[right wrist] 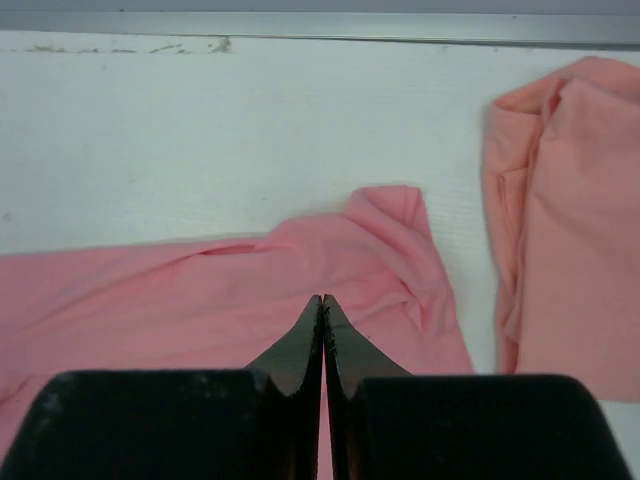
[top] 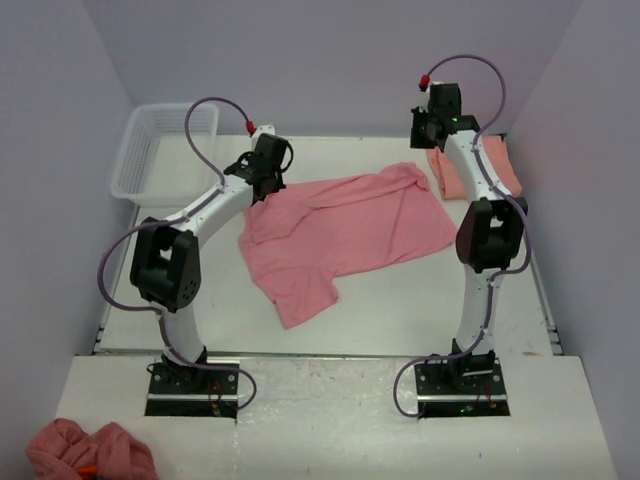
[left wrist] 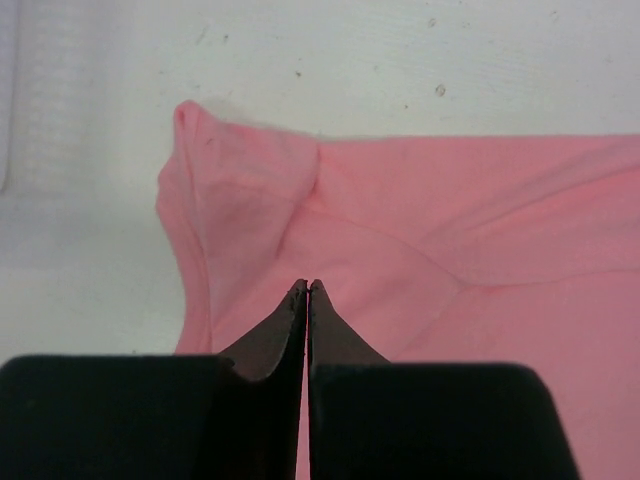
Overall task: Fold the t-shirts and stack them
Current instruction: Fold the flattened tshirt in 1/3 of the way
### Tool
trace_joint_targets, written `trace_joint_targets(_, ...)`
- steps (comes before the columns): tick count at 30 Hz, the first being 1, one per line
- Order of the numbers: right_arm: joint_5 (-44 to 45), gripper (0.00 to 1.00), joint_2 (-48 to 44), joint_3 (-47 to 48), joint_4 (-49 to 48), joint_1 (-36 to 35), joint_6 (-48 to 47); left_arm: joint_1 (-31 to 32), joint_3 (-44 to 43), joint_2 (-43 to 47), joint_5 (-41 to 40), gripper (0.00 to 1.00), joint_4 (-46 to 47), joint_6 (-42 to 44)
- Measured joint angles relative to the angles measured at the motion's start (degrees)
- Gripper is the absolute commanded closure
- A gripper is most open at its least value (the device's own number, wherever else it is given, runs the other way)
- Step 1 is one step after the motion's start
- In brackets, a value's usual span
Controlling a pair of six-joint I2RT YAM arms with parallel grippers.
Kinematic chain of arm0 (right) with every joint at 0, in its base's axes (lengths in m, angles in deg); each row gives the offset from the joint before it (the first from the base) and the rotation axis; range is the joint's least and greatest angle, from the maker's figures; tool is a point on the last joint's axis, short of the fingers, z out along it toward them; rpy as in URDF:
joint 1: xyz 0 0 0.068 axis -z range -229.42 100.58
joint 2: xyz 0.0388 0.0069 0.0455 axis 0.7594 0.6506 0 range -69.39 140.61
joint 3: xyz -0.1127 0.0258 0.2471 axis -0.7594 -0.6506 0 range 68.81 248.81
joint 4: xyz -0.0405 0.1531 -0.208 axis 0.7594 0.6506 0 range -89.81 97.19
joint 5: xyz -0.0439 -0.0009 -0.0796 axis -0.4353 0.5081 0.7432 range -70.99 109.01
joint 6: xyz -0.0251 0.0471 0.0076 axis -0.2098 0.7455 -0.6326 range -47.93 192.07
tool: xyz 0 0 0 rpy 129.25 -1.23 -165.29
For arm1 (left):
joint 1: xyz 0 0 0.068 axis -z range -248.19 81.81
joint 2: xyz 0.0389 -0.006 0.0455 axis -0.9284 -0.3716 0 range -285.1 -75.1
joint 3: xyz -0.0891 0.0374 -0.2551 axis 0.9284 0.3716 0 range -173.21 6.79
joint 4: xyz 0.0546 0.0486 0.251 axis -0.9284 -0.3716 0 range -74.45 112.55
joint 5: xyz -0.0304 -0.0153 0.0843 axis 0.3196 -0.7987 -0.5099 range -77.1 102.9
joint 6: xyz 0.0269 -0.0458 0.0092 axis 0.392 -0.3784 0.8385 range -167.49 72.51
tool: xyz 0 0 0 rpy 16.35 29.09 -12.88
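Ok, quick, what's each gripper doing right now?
Left gripper: closed, nothing visibly held, over the rose-pink cotton t-shirt.
Right gripper: closed, nothing visibly held, over the same t-shirt.

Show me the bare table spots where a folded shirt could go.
Bare table lies in front of the pink shirt, between the two arm bases. A narrower strip runs behind it, from the basket to the orange shirt. The centre and the far right corner are crowded.

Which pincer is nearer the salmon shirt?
Right. The right pincer is over the far right corner of the pink shirt, just beside the salmon shirt; the left pincer is over its far left corner.
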Motion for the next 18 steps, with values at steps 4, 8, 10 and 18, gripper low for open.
trace_joint_targets(4, -5.18, 1.0, -0.13, -0.66, -0.5, -0.11, 1.46, -3.13, -4.9, -6.95, 5.95, 1.0, 1.86, 1.14)
trace_joint_targets(8, -8.68, 1.0, -3.34, -9.9, -3.13, -0.35, 2.84, -7.02, -7.1, -11.8, 9.51, 1.0, 2.75, 1.9)
trace_joint_targets(10, -9.53, 1.0, -5.22, -14.51, -3.43, -0.61, 3.56, -8.76, -8.11, -13.6, 10.36, 1.0, 2.45, 2.23)
trace_joint_targets(18, -10.47, 1.0, -9.18, -21.0, -4.35, -2.51, 5.18, -11.47, -10.91, -16.59, 11.54, 1.0, 1.86, 3.28)
